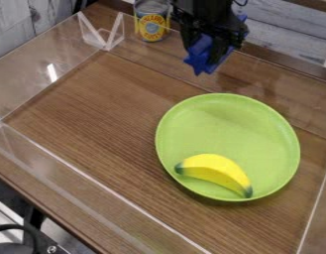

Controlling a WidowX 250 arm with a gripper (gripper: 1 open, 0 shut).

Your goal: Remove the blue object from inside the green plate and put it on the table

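The blue object (201, 60) hangs above the table (99, 109), just beyond the far rim of the green plate (265, 129). My black gripper (208, 47) points down and is shut on its upper part. The block shows below, between and behind the fingers. The block is clear of the plate and off the wood. A yellow banana (214, 174) lies in the plate's near half.
A yellow-labelled can (152, 22) stands at the back, left of the gripper. Clear plastic walls (40, 60) ring the tabletop, with a folded clear piece (102, 30) at the back left. Bare wood stretches left of the plate.
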